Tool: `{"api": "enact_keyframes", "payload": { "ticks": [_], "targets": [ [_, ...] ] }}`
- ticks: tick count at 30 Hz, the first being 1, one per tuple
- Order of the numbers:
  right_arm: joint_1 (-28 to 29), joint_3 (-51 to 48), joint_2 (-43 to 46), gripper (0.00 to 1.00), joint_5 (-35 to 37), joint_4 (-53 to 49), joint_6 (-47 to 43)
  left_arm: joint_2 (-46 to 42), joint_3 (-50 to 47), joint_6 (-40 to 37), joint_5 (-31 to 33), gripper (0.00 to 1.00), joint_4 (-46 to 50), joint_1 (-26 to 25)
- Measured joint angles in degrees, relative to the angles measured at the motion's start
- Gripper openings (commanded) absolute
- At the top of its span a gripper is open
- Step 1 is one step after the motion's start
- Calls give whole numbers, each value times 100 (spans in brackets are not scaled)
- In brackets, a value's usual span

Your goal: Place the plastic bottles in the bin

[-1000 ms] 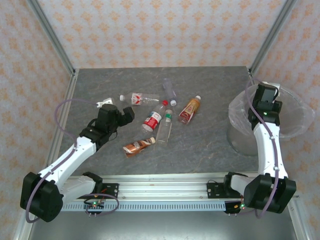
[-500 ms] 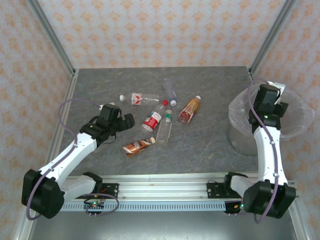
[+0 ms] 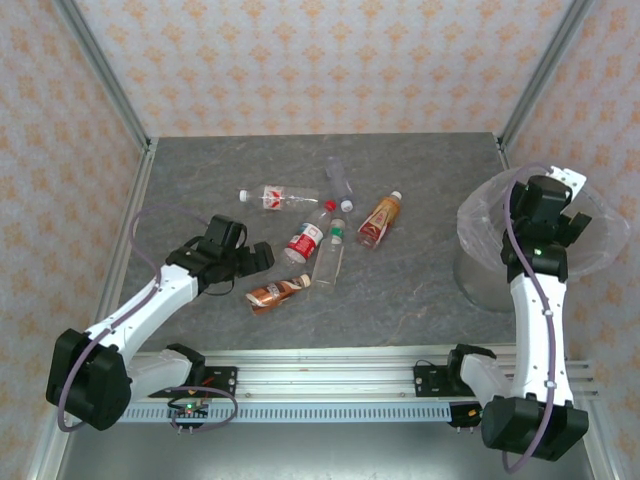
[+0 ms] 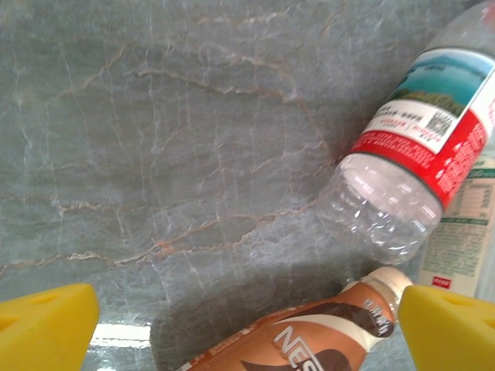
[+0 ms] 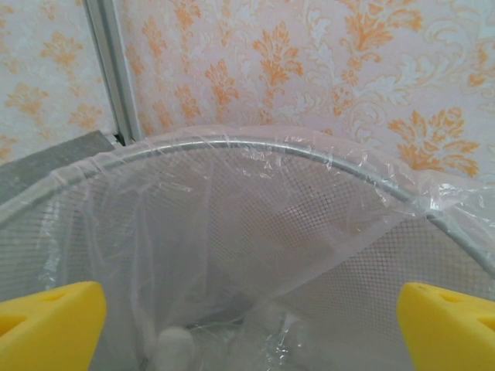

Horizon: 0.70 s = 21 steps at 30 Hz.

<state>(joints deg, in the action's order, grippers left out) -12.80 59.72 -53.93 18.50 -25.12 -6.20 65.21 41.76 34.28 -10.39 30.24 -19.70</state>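
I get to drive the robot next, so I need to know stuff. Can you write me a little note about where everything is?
Left gripper: open, low over the brown bottle, not gripping it.
Right gripper: open and empty, above the bin.
On the table: six bottles, namely the brown bottle, red-cap bottle, green-cap bottle, orange bottle, clear bottle and far-left bottle.
Done: pale shapes lie at the bin's bottom; count unclear.
Left: all six, probably the brown one first.

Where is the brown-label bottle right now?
In the top view, the brown-label bottle lies left of centre on the table, closest to the arm bases, near-left of the red-label bottle, beside the open left pincer.
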Motion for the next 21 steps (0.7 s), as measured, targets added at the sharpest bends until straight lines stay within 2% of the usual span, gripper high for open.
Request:
{"api": "enact_keyframes", "payload": {
  "ticks": [5,11,17,21],
  "targets": [
    [0,9,219,99,-199,-105,273,-4,-212,24,-149,100,-4,0],
    [153,439,376,99,-1530,-337,872,-46,-297,-24,-315,100,0,0],
    [1027,662,306,99,-2638,-151,1368,-63,-629,-24,-487,100,-131,-17],
    [1827,780,35,99,-2918,63,1486,-232,-909,-103,-643,100,-289,-225]
  ]
}}
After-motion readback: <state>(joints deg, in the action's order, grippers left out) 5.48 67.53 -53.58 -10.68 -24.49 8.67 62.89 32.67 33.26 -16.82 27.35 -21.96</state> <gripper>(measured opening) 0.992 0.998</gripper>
